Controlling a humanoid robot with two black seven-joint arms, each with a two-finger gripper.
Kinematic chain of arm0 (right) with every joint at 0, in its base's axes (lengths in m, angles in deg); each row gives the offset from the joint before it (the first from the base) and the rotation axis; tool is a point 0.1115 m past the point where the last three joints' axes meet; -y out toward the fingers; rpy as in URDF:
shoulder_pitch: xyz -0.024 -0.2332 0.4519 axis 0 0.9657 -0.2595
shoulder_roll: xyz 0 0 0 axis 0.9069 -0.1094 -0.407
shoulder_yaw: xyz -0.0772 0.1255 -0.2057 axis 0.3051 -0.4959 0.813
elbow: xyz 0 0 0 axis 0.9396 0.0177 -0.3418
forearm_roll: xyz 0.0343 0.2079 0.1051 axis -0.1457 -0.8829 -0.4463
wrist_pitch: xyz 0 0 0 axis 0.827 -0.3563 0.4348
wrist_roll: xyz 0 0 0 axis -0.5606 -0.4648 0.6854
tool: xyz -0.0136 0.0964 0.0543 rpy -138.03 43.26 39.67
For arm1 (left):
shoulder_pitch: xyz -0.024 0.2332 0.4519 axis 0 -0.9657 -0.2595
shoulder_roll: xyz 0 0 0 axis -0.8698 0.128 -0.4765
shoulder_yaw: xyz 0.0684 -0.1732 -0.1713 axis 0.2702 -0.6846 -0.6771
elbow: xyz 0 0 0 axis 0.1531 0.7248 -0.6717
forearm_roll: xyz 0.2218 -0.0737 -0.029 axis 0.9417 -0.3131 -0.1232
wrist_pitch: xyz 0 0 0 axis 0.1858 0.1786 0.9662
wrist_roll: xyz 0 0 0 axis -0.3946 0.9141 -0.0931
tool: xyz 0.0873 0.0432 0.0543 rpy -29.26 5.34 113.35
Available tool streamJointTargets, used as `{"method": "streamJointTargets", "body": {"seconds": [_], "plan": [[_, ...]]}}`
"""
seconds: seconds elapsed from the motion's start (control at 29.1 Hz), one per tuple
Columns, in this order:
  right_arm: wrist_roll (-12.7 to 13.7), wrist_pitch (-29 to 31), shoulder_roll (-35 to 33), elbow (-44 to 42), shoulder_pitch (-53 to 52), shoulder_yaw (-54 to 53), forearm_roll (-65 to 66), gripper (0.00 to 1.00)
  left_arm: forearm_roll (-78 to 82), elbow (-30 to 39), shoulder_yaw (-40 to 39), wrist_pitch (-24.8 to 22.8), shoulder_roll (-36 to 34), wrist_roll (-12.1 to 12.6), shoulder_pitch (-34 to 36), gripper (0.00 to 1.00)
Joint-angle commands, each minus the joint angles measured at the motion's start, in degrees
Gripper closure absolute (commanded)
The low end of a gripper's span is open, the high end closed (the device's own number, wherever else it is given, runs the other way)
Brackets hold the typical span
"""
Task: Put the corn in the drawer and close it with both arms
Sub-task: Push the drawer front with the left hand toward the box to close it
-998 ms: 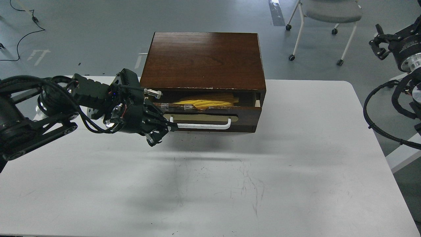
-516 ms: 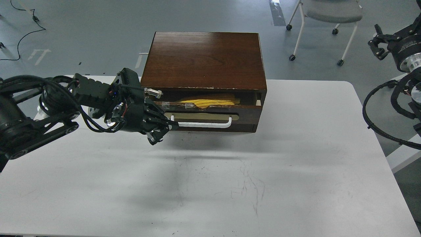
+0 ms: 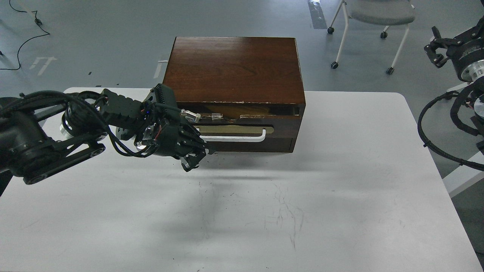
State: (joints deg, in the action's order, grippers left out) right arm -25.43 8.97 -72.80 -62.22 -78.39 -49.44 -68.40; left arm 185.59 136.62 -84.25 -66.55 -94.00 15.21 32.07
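The dark brown drawer with its white bar handle is pushed almost fully into the wooden cabinet; only a thin slit shows above its chipped, taped top edge. The corn is hidden inside the drawer. My left gripper is at the drawer front's left end, by the left end of the handle, with its two fingers apart and holding nothing. My right gripper hangs raised off the table at the far right, open and empty, well away from the drawer.
The cabinet stands at the back middle of the white table. The plain dark panel sits below the drawer. A wheeled chair stands on the floor behind. My right arm's cables hang past the table's right edge.
The drawer has slid inward from partly open to almost shut, hiding the yellow corn. My left gripper and arm have moved right and slightly toward the front. The right arm has stayed still.
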Motion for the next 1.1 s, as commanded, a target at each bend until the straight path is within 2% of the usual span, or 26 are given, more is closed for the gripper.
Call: {"method": "streamJointTargets", "body": {"seconds": [0.0, 0.48, 1.07], "plan": [[0.00, -0.01, 0.00, -0.01, 0.03, 0.00, 0.00, 0.00, 0.00, 0.02, -0.24, 0.09, 0.11, 0.01, 0.58, 1.00], [0.00, -0.01, -0.09, -0.01, 0.03, 0.00, 0.00, 0.00, 0.00, -1.38, -0.24, 2.11, 0.73, 0.01, 1.20, 1.00], [0.00, -0.01, -0.09, -0.10, 0.03, 0.00, 0.00, 0.00, 0.00, -7.53, -0.24, 5.54, 0.90, 0.01, 1.29, 1.00]]}}
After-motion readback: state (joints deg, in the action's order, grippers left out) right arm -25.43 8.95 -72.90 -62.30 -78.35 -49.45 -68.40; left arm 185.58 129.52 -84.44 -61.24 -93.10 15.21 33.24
